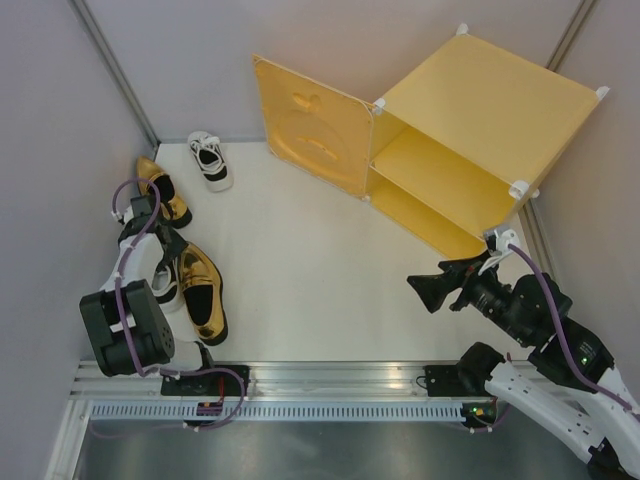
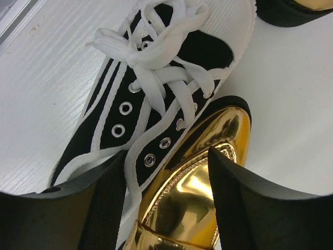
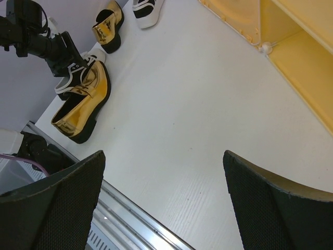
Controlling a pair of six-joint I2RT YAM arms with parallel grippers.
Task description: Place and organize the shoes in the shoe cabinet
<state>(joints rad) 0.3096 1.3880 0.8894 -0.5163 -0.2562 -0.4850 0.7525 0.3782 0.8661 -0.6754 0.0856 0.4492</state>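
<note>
Between left jaws, gold loafer (image 2: 193,179).

A white table top (image 1: 320,300) is seen, closed in by pale walls and edged with a metal rail.

The table top is shown as matt white with faint specks in the right wrist view. Pale lilac-grey wall panels (image 1: 50,110) are set along its left, far and right sides, and slim grey metal posts (image 1: 115,70) are seen slanting at the two far corners. A ribbed aluminium rail (image 1: 330,385) is laid across the near edge, and a sheet of dull grey metal (image 1: 330,450) is seen below it.
</note>
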